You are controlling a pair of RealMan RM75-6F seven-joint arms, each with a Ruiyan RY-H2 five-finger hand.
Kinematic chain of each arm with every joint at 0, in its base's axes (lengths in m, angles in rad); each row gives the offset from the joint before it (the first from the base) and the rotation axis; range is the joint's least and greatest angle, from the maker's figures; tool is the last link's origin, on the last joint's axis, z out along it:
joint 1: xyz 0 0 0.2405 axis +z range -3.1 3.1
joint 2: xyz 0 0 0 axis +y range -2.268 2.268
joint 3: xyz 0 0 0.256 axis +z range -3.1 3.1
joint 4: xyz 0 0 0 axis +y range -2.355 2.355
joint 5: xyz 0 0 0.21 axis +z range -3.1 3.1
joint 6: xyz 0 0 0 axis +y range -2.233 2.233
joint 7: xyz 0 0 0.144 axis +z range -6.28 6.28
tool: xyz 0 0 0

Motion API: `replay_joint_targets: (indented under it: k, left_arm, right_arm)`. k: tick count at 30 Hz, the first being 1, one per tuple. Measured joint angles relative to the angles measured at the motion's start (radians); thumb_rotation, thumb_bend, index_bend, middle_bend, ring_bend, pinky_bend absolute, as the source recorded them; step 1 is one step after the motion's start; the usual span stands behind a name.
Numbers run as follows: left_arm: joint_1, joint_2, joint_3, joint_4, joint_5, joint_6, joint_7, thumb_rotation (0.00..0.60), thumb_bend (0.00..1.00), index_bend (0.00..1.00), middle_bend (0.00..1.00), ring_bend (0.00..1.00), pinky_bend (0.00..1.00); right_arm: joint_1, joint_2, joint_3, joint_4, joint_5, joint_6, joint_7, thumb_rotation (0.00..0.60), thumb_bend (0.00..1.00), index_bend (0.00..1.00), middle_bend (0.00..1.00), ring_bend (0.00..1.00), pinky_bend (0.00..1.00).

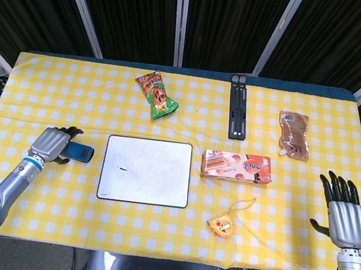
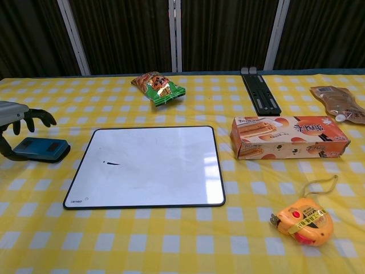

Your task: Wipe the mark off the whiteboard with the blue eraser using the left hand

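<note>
The white whiteboard lies flat at the table's middle, with a small dark mark on its left part. The blue eraser lies on the cloth just left of the board. My left hand hovers over the eraser's left end, fingers spread and arched above it and the thumb down beside its left edge. No grip on it shows. My right hand stands at the table's right front edge, fingers extended and empty; the chest view does not show it.
A green snack bag and a black folding stand lie at the back. A brown pouch is at the right. A biscuit box sits right of the board, and an orange tape measure lies nearer the front.
</note>
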Motion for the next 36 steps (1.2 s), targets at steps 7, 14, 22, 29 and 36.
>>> replay_joint_targets:
  k: [7,14,22,29,36]
  left_arm:
    - [-0.005,-0.014,0.009,0.020,0.010,-0.001,-0.028,0.600,0.21,0.38,0.34,0.43,0.49]
    - [-0.001,0.013,0.007,-0.024,0.025,0.042,-0.039,0.600,0.21,0.43,0.36,0.45,0.51]
    - [-0.015,0.075,-0.010,-0.190,0.042,0.080,-0.017,0.600,0.21,0.43,0.37,0.45,0.51]
    - [-0.102,0.059,-0.039,-0.293,0.018,-0.011,0.107,0.600,0.22,0.44,0.37,0.45,0.52]
    - [-0.180,-0.050,-0.072,-0.264,-0.058,-0.066,0.245,0.600,0.22,0.45,0.38,0.46,0.52]
  right_arm:
    - [0.000,-0.002,-0.002,0.002,0.001,0.001,0.000,0.600,0.00,0.00,0.00,0.00,0.00]
    - [-0.003,0.001,-0.002,-0.004,-0.002,0.009,0.001,0.600,0.00,0.00,0.00,0.00,0.00]
    - [-0.002,0.004,-0.002,-0.009,-0.005,0.010,0.002,0.600,0.00,0.00,0.00,0.00,0.00]
    - [-0.003,0.005,0.001,-0.012,0.001,0.013,0.003,0.600,0.00,0.00,0.00,0.00,0.00]
    - [-0.005,0.008,0.006,-0.004,0.014,0.013,0.009,0.600,0.00,0.00,0.00,0.00,0.00]
